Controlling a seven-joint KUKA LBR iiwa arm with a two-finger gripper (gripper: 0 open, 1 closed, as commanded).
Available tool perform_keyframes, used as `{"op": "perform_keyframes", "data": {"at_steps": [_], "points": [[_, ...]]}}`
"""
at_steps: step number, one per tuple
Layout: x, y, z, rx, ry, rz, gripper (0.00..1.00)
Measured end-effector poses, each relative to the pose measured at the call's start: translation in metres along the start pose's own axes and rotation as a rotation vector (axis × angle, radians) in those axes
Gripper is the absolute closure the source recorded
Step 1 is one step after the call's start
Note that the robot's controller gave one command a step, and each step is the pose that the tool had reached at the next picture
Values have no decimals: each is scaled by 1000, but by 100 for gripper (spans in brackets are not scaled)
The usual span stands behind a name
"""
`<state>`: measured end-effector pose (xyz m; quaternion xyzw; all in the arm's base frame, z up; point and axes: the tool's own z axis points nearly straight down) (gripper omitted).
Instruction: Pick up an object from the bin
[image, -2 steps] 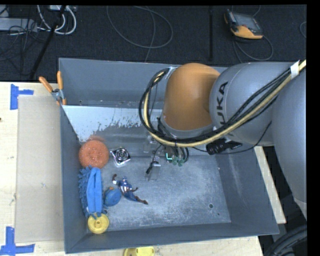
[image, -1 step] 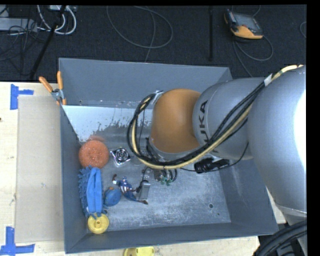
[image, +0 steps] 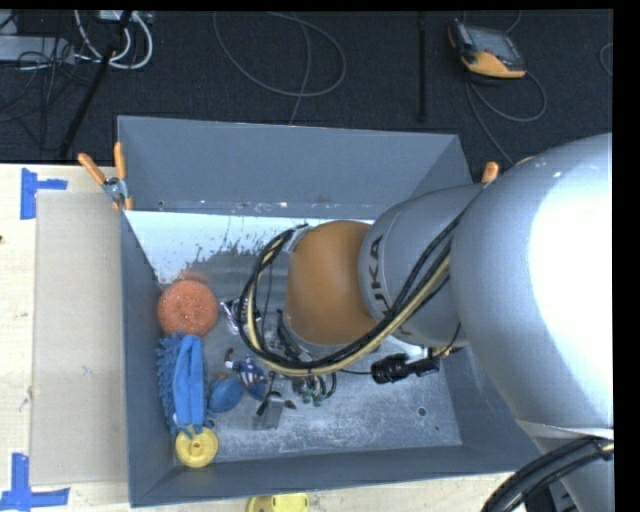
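My gripper (image: 268, 405) reaches down under the orange wrist cover to the bin floor, left of the bin's middle and towards the front. Right beside it on the left lies a small blue rounded thing (image: 224, 393); I cannot tell whether they touch. Further left, a blue mop-like duster (image: 186, 385) lies lengthwise along the left wall, with a yellow round end (image: 196, 447) at the front. An orange fuzzy ball (image: 187, 306) rests behind the duster. The arm hides the floor beneath it.
The arm and its cables cover the bin's middle and right. A small shiny crumpled thing (image: 233, 317) peeks out beside the cables, right of the orange ball. Bare floor shows along the front right.
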<state>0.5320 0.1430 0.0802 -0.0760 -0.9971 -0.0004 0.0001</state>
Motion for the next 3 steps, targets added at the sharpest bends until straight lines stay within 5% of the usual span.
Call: {"op": "perform_keyframes", "data": {"at_steps": [1,2,3], "points": [[-5,-1,10,1,0,-37,100],[-5,-1,10,1,0,-37,100],[-21,-16,-188,-1,-5,-70,100]]}}
